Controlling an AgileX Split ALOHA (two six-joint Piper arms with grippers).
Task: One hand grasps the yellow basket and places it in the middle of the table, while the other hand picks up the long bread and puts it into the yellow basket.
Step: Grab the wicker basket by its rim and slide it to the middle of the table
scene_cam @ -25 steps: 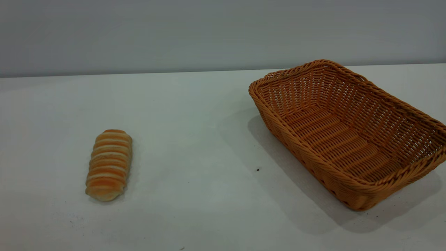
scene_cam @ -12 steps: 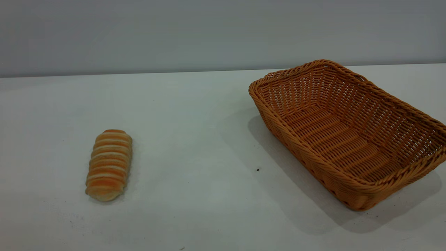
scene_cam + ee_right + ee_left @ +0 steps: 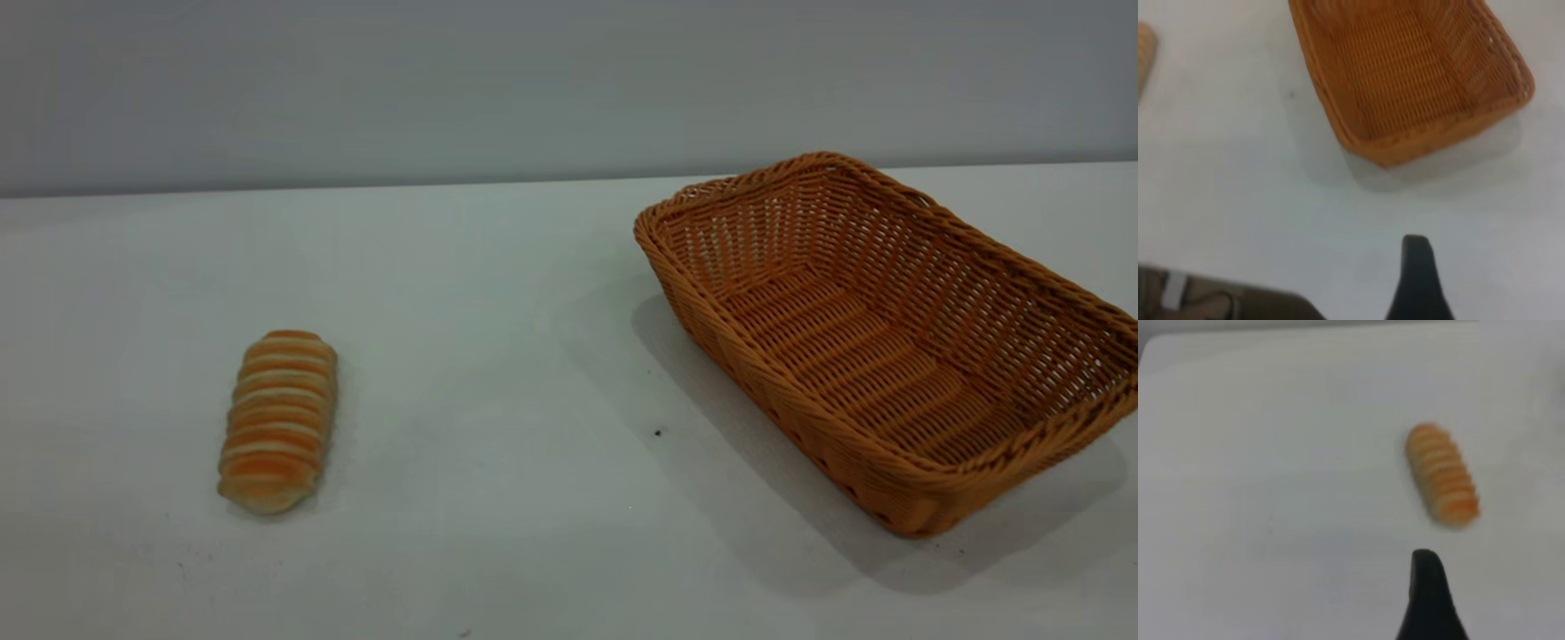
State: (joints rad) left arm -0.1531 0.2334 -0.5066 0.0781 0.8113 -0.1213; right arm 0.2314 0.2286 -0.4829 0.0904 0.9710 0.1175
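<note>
Exterior view shows the broad plain white matte surface (image 3: 498, 356) carrying two things, and no arm is visible in it. The largest thing is the yellow basket (image 3: 889, 356), a rectangular orange-tan woven wicker basket with sloping sides and a braided rim; it sits near the right edge of the surface, turned at an angle, and it is empty. So it is not in the middle yet. The long bread (image 3: 278, 420), a small loaf with orange-brown and cream crosswise stripes, lies well apart from it, toward the front left corner.

In the left wrist view only one black tip of the left gripper (image 3: 1427, 600) shows, high above the table and well away from the long bread (image 3: 1443, 482). In the right wrist view one black tip of the right gripper (image 3: 1418, 280) shows, apart from the yellow basket (image 3: 1405, 73). For both I cannot tell if the fingers are apart or together.

I judge these risks: the open weave and thick rim may slip from a narrow pinch, so the basket could tilt or swing when it is lifted. The rounded bread may roll sideways if the fingers close off its centre. If the bread comes before the basket is set down, it may miss it.
</note>
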